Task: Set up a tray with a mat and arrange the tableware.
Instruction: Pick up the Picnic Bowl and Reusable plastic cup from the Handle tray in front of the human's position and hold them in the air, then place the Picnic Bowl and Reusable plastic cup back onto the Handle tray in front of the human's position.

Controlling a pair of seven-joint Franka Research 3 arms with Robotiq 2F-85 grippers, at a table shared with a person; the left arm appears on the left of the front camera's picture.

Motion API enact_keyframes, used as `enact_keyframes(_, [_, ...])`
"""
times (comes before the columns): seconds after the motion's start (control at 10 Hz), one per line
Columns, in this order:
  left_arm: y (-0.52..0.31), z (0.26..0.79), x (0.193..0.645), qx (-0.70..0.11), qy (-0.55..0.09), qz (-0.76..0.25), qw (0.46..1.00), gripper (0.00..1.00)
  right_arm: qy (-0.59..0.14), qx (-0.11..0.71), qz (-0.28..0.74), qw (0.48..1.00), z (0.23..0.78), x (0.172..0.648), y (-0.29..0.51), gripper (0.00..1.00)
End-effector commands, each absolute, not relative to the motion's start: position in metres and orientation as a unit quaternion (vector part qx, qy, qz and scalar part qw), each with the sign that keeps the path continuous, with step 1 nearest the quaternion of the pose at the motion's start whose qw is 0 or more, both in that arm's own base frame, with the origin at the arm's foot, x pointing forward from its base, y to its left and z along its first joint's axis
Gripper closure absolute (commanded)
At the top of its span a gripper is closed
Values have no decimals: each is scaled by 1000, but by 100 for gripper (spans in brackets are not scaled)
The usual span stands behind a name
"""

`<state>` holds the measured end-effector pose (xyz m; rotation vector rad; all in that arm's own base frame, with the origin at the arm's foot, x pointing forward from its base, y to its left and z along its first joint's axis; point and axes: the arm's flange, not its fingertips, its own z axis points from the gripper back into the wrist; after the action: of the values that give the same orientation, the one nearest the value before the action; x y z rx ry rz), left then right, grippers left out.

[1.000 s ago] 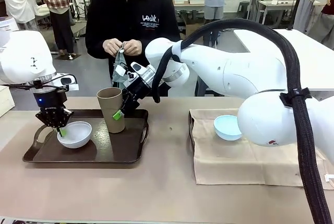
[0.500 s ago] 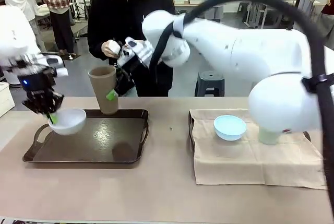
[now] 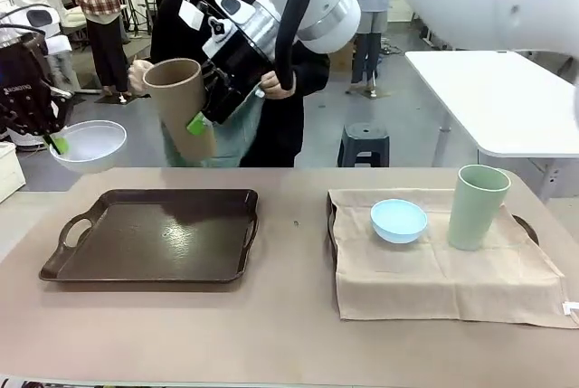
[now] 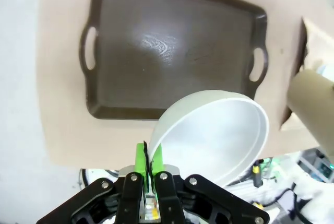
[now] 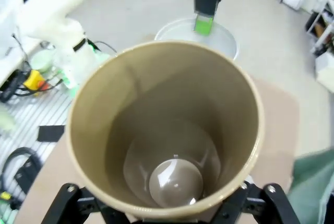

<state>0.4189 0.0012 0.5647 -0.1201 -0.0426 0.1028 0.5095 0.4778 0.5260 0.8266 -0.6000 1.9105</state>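
Both arms hold items aloft over the bare dark tray. Left gripper is pinched on the white bowl's thin rim; right gripper is clamped around the tan cup. Advise keeping both level and clear while the grey-green mat, soft cloth, goes in. Blue bowl and green cup sit on a beige mat, right; smooth matte ware, cups tapered.

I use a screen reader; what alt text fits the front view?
Both arms hold tableware in the air above a dark tray: left gripper pinches a white bowl, right gripper grips a tan cup. A blue bowl and green cup sit on a beige mat.
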Motion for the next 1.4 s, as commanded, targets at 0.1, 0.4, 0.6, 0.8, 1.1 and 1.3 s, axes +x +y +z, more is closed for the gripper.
enact_keyframes(0.1, [5, 540, 434, -68, -2, 39, 997, 100, -254, 343, 781, 457, 531, 521, 491, 100])
enact_keyframes(0.4, [5, 540, 434, -68, -2, 39, 997, 100, -254, 343, 781, 457, 531, 521, 491, 100])
enact_keyframes(0.6, [5, 540, 434, -68, -2, 39, 997, 100, -254, 343, 781, 457, 531, 521, 491, 100])
enact_keyframes(0.8, [5, 540, 434, -68, -2, 39, 997, 100, -254, 343, 781, 457, 531, 521, 491, 100])
enact_keyframes(1.1, [5, 540, 434, -68, -2, 39, 997, 100, -254, 343, 781, 457, 531, 521, 491, 100])
enact_keyframes(1.3, [5, 540, 434, -68, -2, 39, 997, 100, -254, 343, 781, 457, 531, 521, 491, 100])
